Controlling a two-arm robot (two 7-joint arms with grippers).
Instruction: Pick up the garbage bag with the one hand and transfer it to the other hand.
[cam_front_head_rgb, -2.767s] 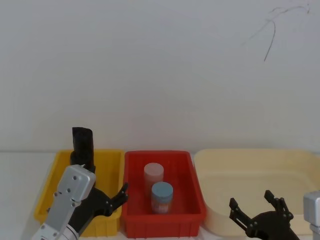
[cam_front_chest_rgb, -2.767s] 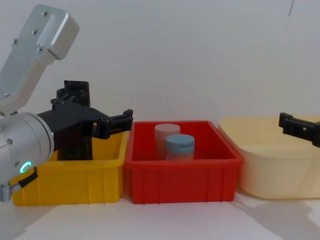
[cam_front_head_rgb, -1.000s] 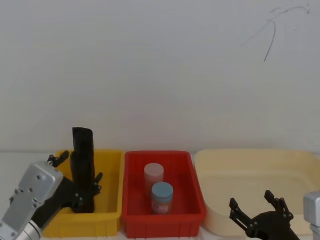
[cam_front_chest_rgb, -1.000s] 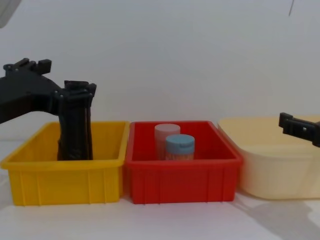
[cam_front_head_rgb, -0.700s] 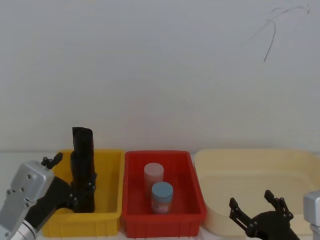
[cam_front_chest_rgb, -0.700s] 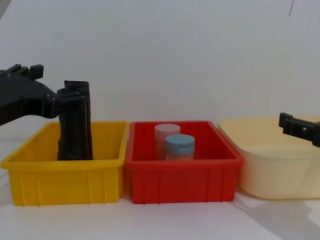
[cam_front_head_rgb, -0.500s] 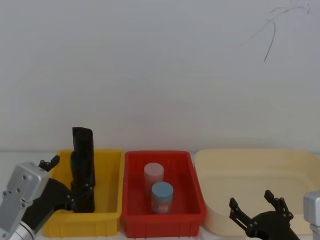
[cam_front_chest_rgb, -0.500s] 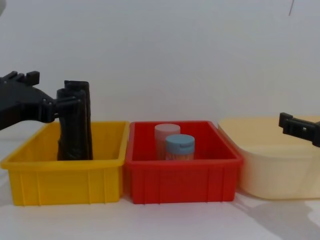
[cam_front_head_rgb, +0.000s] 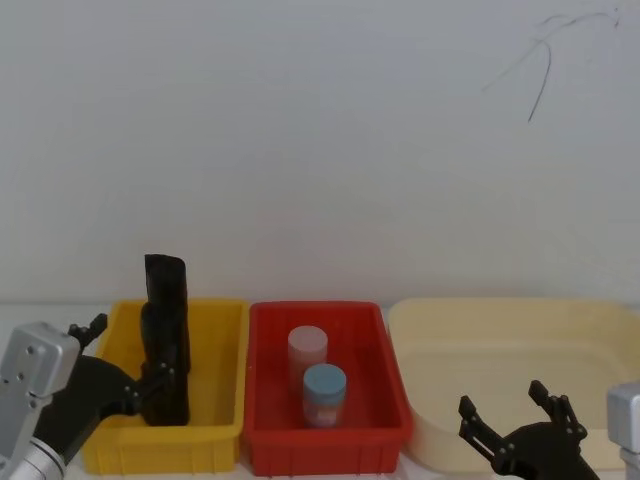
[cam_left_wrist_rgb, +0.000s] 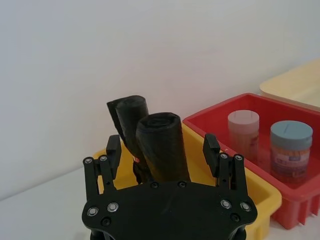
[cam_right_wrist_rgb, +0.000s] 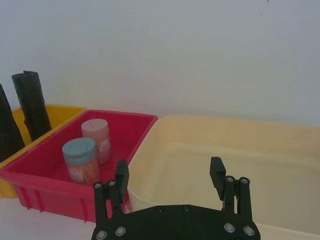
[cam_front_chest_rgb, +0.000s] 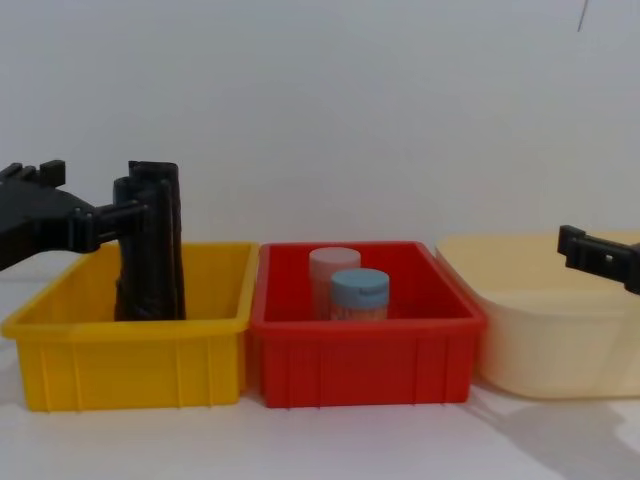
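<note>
Garbage bag stands upright in yellow bin; slimmer black roll leans just behind it. Left pincer is spread at the bin's left end, fingers flanking the bag and not pinching it; one possibly touches. Right pincer is spread above cream tub. Red bin sits between, holding pink-capped jar and blue-capped jar; orange label, writing unreadable.
</note>
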